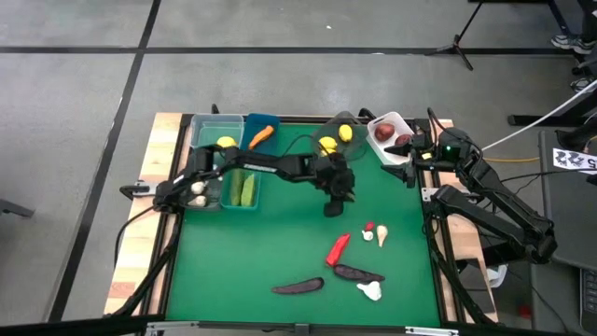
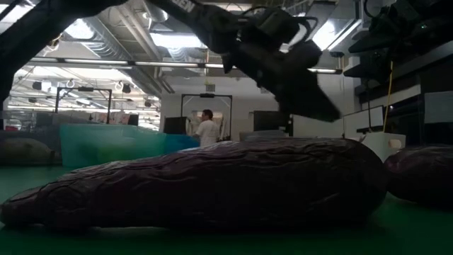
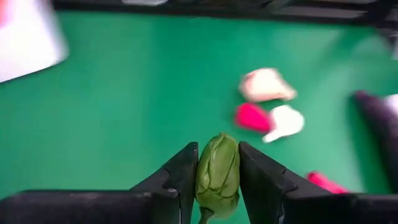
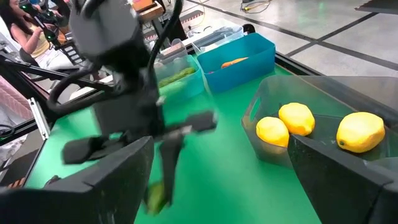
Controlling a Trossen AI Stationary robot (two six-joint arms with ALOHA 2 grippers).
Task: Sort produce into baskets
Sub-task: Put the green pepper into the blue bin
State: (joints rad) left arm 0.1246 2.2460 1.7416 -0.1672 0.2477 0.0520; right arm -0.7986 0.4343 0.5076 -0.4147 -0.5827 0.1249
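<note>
My left gripper (image 1: 336, 203) hangs over the middle of the green mat, shut on a small green vegetable (image 3: 217, 177). On the mat near it lie two garlic bulbs (image 3: 267, 84), a red pepper (image 1: 338, 248), two eggplants (image 1: 297, 287) and another garlic (image 1: 370, 291). The tubs stand along the far edge. The teal one (image 1: 244, 187) holds cucumbers, the blue one (image 1: 261, 135) a carrot, the grey one (image 4: 273, 106) lemons, the white one (image 1: 392, 131) apples. My right gripper (image 4: 224, 186) waits open at the far right, beside the white tub. My left gripper pinches the vegetable by its two sides (image 3: 216, 155) between its two fingers (image 3: 183, 174). The fingers slant down from the table's left. The vegetable is lifted clear of the mat, and its lower part (image 4: 155, 196) hangs below the fingers.
A clear green tub (image 1: 213, 133) with a lemon stands at the far left, and a clear tub (image 1: 200, 192) with garlic beside the teal one. In the low view an eggplant (image 2: 212, 184) fills the foreground. Bare mat lies left of the loose produce.
</note>
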